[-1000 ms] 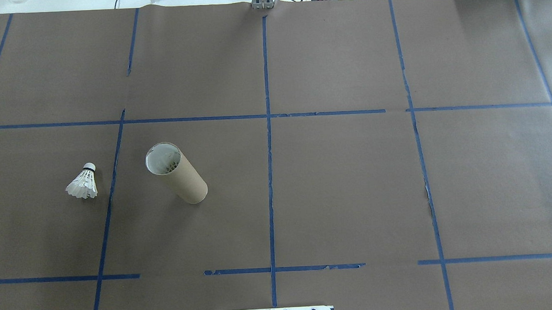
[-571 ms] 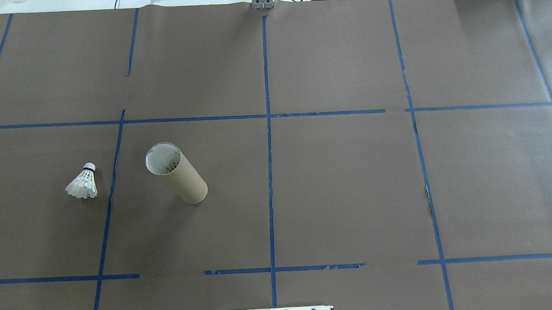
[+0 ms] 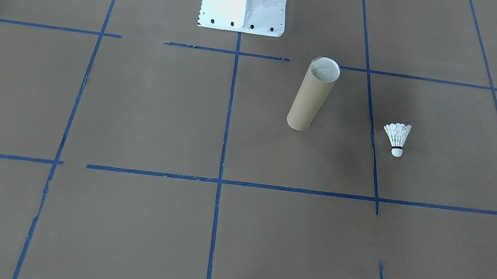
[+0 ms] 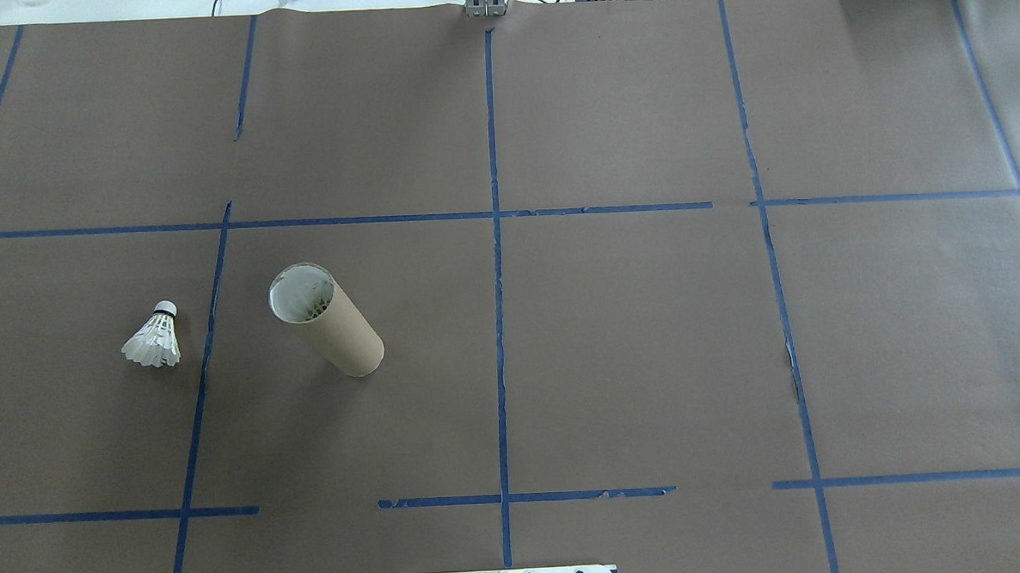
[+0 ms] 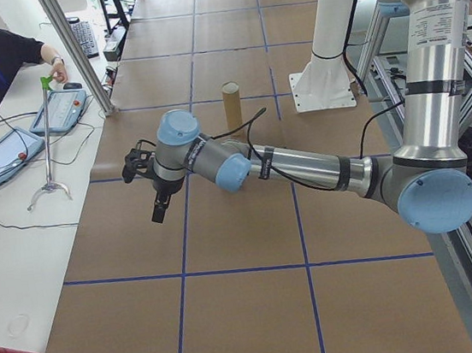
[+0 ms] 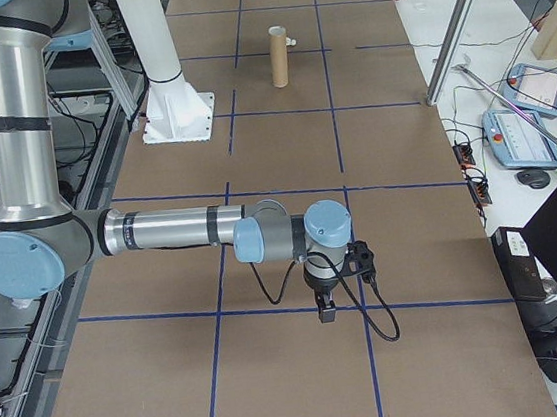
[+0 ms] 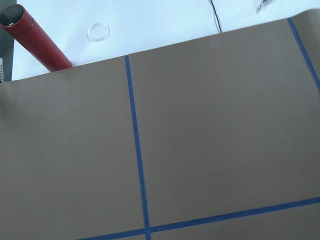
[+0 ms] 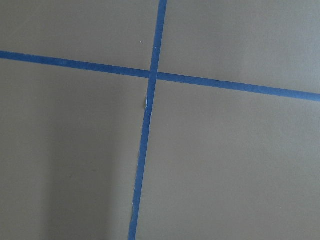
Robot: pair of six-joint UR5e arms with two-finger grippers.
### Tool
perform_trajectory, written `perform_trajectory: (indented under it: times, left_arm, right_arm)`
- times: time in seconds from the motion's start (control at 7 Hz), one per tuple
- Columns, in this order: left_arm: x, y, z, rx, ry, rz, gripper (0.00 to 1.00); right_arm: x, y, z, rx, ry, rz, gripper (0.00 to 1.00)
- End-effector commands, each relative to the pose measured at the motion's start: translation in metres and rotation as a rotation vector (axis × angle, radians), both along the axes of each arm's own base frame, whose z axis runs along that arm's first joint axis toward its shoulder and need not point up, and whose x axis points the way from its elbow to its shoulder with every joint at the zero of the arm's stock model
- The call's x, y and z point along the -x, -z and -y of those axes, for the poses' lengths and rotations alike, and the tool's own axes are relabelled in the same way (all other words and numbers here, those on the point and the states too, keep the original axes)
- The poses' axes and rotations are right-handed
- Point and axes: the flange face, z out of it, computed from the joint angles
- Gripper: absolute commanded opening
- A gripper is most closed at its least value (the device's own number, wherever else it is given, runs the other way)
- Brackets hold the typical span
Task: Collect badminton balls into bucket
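**Shuttlecock out, tube upright**

Front view: I saw the shuttlecock (image 3: 396, 138) on the worktop (image 3: 135, 108), near the upright cardboard tube (image 3: 313, 95), not touching. Overhead: same, shuttlecock left of the tube. Side views: left gripper (image 5: 153, 189) and right gripper (image 6: 326, 310) hung above the paper, well apart from both; I couldn't tell the fingers' state.

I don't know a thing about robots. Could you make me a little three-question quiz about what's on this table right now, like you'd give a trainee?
1. True or false: the shuttlecock is already inside the cardboard tube.
2. Multiple choice: the tube is A) lying flat, B) standing upright with its open mouth up, C) held by an end effector.
3. Fill in: the grid lines on the brown table cover are made of ____ tape.

Key
1. False. It rests on the table cover beside the tube, apart from it.
2. B. The side views show it standing on end.
3. Blue.
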Motion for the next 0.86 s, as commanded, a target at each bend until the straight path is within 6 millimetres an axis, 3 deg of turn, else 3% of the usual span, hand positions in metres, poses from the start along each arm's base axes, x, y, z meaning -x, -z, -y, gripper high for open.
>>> perform_trajectory:
  times: [0.0, 0.14, 0.29, 0.43, 0.57, 0.71]
  left_arm:
    - [-0.061, -0.032, -0.075, 0.119, 0.147, -0.273, 1.00]
    - [-0.095, -0.024, -0.091, 0.191, 0.220, -0.355, 1.00]
    - [-0.149, -0.013, -0.103, 0.282, 0.291, -0.401, 1.00]
    - [-0.178, 0.008, -0.119, 0.406, 0.356, -0.496, 1.00]
    - [-0.196, 0.019, -0.144, 0.524, 0.418, -0.557, 1.00]
    - [-0.219, 0.020, -0.155, 0.598, 0.474, -0.591, 1.00]
  right_arm:
    - [0.000, 0.000, 0.000, 0.000, 0.000, 0.000, 1.00]
    - [0.000, 0.000, 0.000, 0.000, 0.000, 0.000, 1.00]
    - [0.000, 0.000, 0.000, 0.000, 0.000, 0.000, 1.00]
    - [0.000, 0.000, 0.000, 0.000, 0.000, 0.000, 1.00]
    - [0.000, 0.000, 0.000, 0.000, 0.000, 0.000, 1.00]
    - [0.000, 0.001, 0.000, -0.001, 0.000, 0.000, 1.00]
